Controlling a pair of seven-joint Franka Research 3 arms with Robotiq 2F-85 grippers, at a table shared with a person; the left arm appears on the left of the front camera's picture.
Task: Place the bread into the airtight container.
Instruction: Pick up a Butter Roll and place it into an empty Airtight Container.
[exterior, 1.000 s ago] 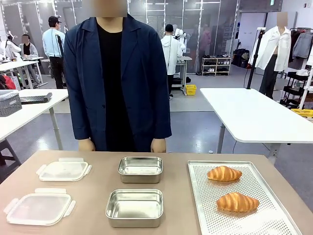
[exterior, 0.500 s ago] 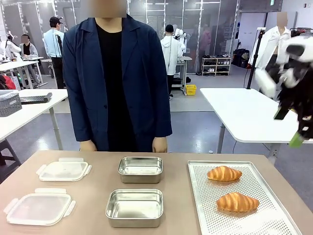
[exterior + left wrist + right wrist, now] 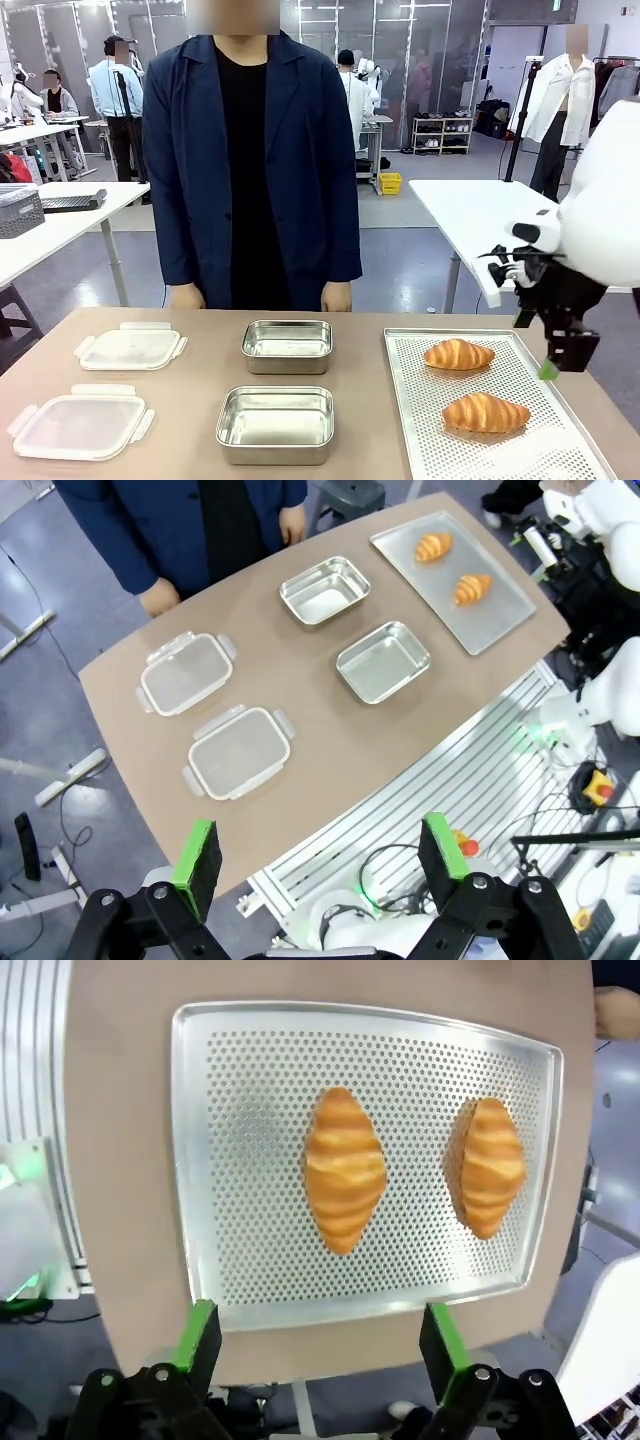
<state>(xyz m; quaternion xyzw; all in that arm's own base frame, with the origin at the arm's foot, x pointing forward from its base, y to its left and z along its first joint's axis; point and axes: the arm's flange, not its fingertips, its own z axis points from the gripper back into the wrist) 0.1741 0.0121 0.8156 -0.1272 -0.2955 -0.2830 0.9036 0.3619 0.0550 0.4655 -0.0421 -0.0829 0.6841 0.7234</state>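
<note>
Two golden croissants (image 3: 458, 354) (image 3: 485, 412) lie on a perforated metal tray (image 3: 420, 440) at the right of the table. Two open steel containers (image 3: 288, 345) (image 3: 275, 423) stand in the middle. My right gripper (image 3: 556, 368) hangs open above the tray's right edge. From its wrist camera, one croissant (image 3: 345, 1170) lies straight ahead of the right gripper (image 3: 320, 1335) and the other croissant (image 3: 490, 1165) sits off to the side. My left gripper (image 3: 318, 850) is open and held high over the table's near edge, far from the containers (image 3: 383, 661) (image 3: 324, 589).
Two clear plastic lids (image 3: 130, 347) (image 3: 78, 425) rest on the table's left side. A person in a dark blue jacket stands at the far edge with both hands (image 3: 337, 296) hanging by the table rim. White tables stand farther back.
My right arm has come into view from the upper right and dropped down toward the tray. The person has shifted slightly to the right. The bread and containers have not moved.
</note>
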